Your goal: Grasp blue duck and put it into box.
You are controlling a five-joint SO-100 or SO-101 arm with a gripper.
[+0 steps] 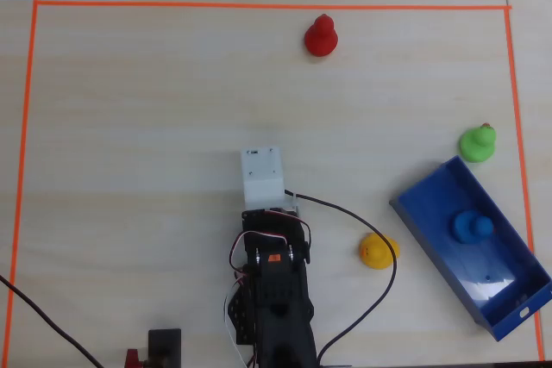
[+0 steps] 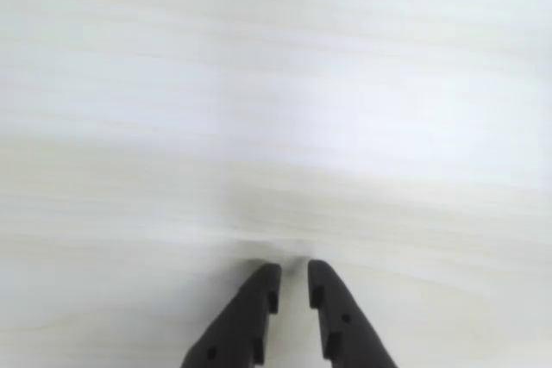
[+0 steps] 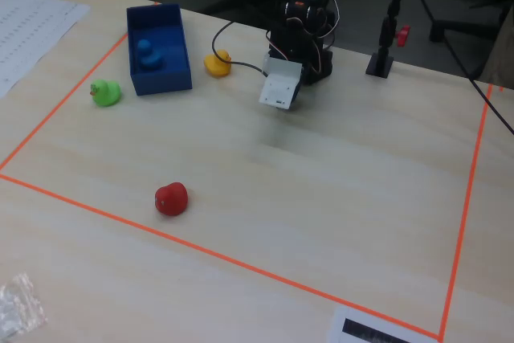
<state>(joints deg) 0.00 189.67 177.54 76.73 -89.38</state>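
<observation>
The blue duck [image 1: 472, 227] [image 3: 146, 51] sits inside the dark blue box [image 1: 500, 277] [image 3: 161, 82], near the box's middle. In the overhead view the box lies at an angle at the right side of the table. My arm [image 1: 274, 282] [image 3: 305, 30] is folded back at its base, well apart from the box, and its white wrist housing [image 1: 261, 174] [image 3: 281, 90] hides the jaws in those views. In the wrist view my gripper [image 2: 294, 269] points at bare wood, its black fingers [image 2: 254, 316] nearly together with nothing between them.
A yellow duck [image 1: 377, 251] [image 3: 217, 64] lies between the arm and the box. A green duck [image 1: 477, 143] [image 3: 104, 91] stands just beyond the box's far end. A red duck [image 1: 321, 36] [image 3: 171, 198] is near the orange tape border [image 1: 259, 6]. A black cable [image 1: 392, 273] loops beside the arm.
</observation>
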